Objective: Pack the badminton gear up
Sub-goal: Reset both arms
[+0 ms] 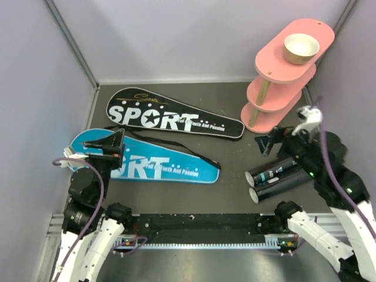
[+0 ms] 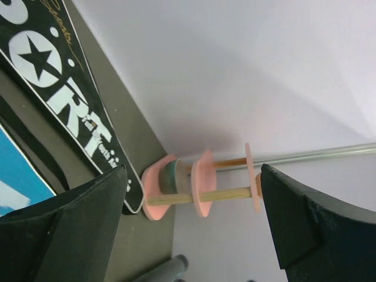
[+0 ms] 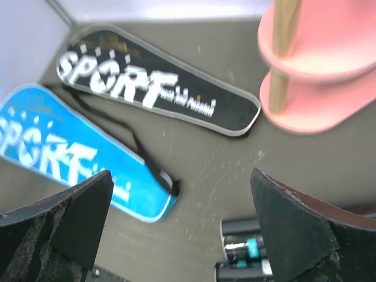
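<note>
Looks like a lab test cell: plain pale walls (image 1: 176, 41) boxing in a dark table (image 1: 232, 200), a bare metal post (image 1: 73, 44) in the corner, robot arms (image 1: 329, 170) bolted to a rail (image 1: 200, 223).

One black bag (image 1: 170, 120), one blue bag (image 1: 170, 168), two black tubes (image 1: 277, 174), one pink stand (image 1: 276, 120), one tan bowl (image 1: 301, 48)
</note>
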You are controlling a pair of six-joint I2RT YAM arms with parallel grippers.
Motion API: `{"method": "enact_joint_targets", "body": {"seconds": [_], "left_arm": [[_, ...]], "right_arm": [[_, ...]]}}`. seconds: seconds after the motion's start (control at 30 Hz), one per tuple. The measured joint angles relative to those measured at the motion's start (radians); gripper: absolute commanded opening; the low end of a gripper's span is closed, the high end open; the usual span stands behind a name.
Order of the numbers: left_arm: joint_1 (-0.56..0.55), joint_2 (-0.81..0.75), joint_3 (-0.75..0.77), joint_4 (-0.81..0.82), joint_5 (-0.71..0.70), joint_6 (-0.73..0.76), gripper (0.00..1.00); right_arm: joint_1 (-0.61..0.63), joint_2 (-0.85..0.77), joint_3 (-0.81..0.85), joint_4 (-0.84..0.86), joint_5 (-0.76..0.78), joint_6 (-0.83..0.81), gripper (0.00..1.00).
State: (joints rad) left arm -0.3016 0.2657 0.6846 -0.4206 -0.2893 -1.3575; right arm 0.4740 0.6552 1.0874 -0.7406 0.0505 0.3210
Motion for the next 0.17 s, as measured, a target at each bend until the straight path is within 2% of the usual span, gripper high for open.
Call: {"method": "enact_joint_targets", "body": {"seconds": [0.17], "left_arm": [[0.0, 0.039, 0.137, -0.101, 0.032, 0.24, 0.98]], "right_arm": [[0.0, -0.161, 0.136, -0.008, 0.074, -0.084, 0.99]]}}
